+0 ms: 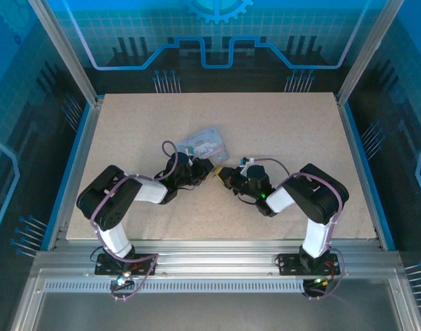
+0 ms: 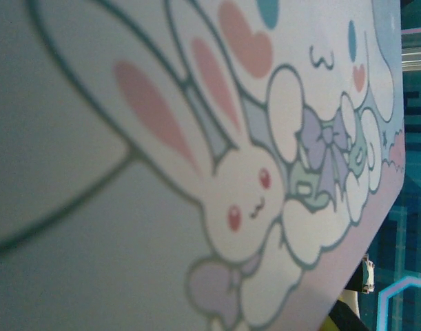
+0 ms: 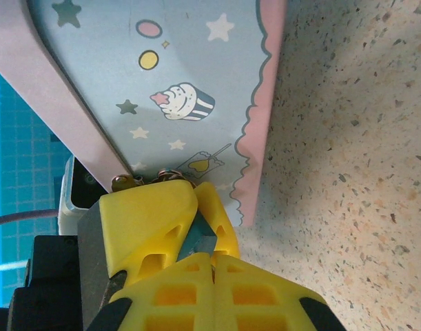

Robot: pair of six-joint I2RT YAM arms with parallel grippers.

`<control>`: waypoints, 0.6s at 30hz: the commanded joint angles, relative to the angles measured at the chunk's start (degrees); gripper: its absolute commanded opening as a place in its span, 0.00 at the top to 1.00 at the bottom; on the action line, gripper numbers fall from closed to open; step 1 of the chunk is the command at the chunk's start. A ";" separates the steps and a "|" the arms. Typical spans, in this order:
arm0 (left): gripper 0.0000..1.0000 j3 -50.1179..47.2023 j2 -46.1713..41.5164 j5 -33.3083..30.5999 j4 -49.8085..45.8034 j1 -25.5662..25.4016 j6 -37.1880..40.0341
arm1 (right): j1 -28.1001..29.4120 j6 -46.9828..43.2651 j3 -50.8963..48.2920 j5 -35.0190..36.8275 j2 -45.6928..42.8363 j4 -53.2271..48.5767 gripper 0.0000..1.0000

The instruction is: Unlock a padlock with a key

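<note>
Overhead, the top camera counts two arms and one pale blue tin (image 1: 204,143), which sits tilted near the middle of the speckled table (image 1: 300,124). The left gripper (image 1: 200,167) reaches the tin's near edge. Its jaws are nearly together. The right gripper (image 1: 222,175) points in from the other side, just beside the left one.

Next, the left wrist camera sits very close to the tin's lid (image 2: 196,172), printed with white rabbits, bows and hearts.

Lastly, the right wrist camera shows the right gripper (image 3: 193,189) with its two yellow fingers (image 3: 148,221) drawn close. The left gripper's yellow fingers pinch one small blue-grey piece, apparently the padlock (image 3: 198,238). The right gripper's fingertips stop short of the brass hasp (image 3: 162,178) on the tin's edge (image 3: 196,83).
</note>
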 commanded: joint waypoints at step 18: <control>1.00 0.91 -1.09 10.71 2.54 -3.14 1.12 | 0.33 0.94 3.11 -3.83 -0.29 -2.76 1.00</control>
